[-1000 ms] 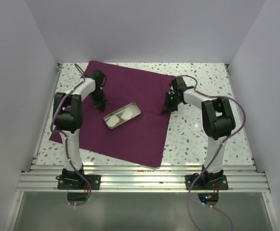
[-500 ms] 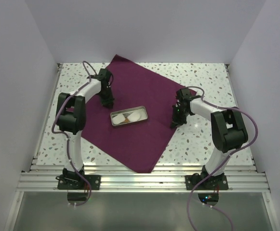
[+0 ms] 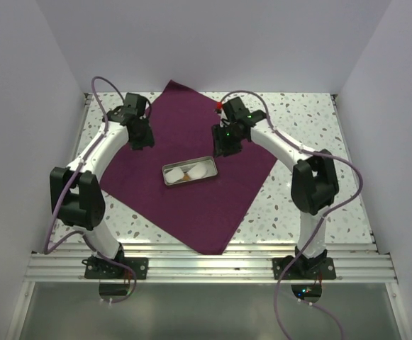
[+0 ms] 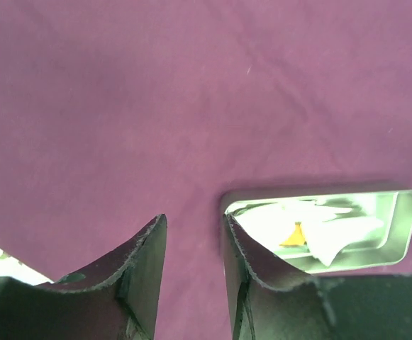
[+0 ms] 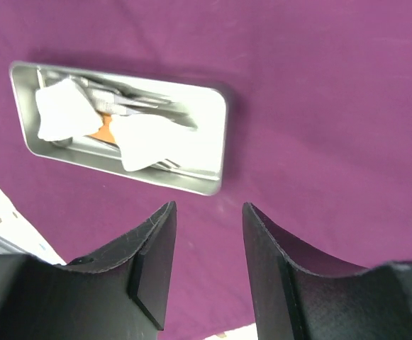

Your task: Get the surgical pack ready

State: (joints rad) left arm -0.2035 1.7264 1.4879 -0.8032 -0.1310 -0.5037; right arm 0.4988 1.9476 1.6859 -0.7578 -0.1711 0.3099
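Maroon surgical pack (image 3: pixel 191 198) flat, diamond-wise

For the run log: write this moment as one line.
surgical pack: spread flat | metal tray: on pack's middle, holds gauze | left claw: open, over pack | right claw: open, over pack

Plain pale lilac walls (image 3: pixel 227 42) enclose a white speckled table (image 3: pixel 312 113) edged in front by aluminium rails (image 3: pixel 213 263)

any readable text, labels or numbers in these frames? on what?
No text can be read in any view.
The sheet is plain, with no print or tag showing.
The tray shows no marking or engraving.
The table has only a speckle pattern, no writing.
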